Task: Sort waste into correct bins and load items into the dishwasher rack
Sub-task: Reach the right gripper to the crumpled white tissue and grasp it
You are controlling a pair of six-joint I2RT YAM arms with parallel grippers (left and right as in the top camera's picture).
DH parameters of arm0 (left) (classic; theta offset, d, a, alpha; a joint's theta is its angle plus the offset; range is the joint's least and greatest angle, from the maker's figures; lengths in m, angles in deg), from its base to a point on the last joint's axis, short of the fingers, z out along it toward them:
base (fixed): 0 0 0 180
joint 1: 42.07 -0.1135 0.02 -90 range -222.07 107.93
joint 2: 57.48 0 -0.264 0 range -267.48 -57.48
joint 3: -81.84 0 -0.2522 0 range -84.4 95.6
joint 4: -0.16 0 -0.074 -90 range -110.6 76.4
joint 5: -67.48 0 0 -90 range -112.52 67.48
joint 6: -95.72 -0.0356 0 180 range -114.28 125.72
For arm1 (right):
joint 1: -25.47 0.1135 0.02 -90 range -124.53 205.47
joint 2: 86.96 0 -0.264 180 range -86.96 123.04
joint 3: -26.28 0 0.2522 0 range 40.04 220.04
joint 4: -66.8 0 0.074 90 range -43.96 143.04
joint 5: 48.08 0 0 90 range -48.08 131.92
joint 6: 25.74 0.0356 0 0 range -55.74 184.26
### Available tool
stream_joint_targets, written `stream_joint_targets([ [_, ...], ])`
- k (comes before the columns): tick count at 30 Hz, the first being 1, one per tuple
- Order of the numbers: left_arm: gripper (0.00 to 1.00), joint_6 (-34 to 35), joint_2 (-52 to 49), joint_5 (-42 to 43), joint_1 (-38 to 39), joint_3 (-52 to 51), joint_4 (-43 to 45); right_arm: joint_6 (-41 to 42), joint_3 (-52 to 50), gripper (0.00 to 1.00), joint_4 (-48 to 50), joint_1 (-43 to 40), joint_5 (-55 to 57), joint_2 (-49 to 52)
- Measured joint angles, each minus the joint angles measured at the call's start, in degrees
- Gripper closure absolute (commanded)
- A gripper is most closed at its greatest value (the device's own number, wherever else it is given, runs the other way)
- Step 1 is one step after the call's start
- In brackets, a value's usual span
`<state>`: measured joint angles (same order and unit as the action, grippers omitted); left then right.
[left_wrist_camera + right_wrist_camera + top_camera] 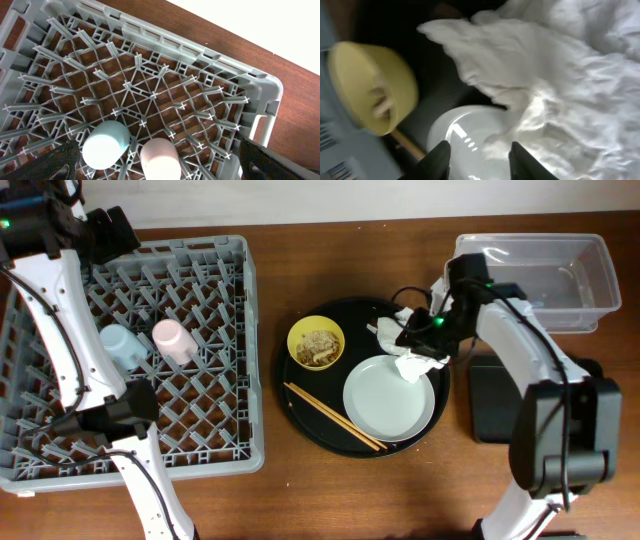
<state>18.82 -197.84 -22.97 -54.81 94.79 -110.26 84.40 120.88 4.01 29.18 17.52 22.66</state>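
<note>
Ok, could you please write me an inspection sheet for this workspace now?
Surface: brown wooden table.
Job's things: blue cup and pink cup in the rack; yellow bowl with scraps, plate, chopsticks and napkin on the round black tray; clear tub and shallow black tray to the right.
Clutter: nothing seen.
Hands: left hand open over the rack; right hand closing on the napkin.
Cables: black cable looping by the right arm.
Surroundings: pale wall behind the table.
</note>
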Motion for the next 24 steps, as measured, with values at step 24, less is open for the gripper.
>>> stream_joint_targets([
  [24,0.01,0.00,0.00,0.00,0.00,0.00,-0.02,10.23,-0.37,0.59,1.29,11.52,29.55,0.90],
])
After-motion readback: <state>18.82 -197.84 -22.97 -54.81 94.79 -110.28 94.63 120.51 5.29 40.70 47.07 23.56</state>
